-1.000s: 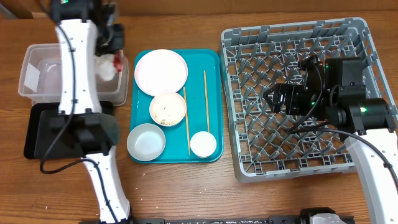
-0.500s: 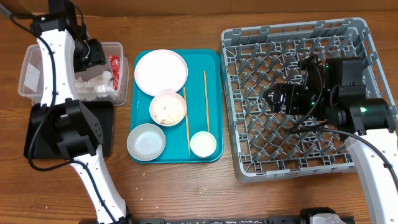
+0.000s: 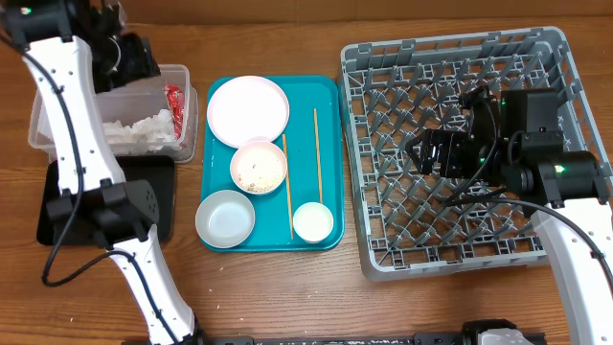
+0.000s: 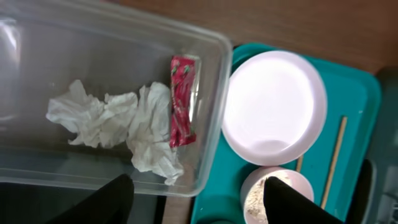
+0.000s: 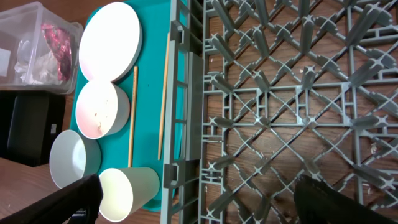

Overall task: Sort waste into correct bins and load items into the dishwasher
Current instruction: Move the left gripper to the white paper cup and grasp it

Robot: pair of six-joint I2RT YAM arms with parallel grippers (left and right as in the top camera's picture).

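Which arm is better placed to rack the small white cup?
Likely right: right gripper hovers open over the grey pegged dish rack, nearer the small white cup; left gripper is over the clear plastic tub.

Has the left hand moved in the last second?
Yes. Seen from overhead, the left hand slid left above the clear tub, away from the teal tray.

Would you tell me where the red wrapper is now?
Overhead, the red wrapper lies inside the clear tub at left, beside the crumpled tissue.
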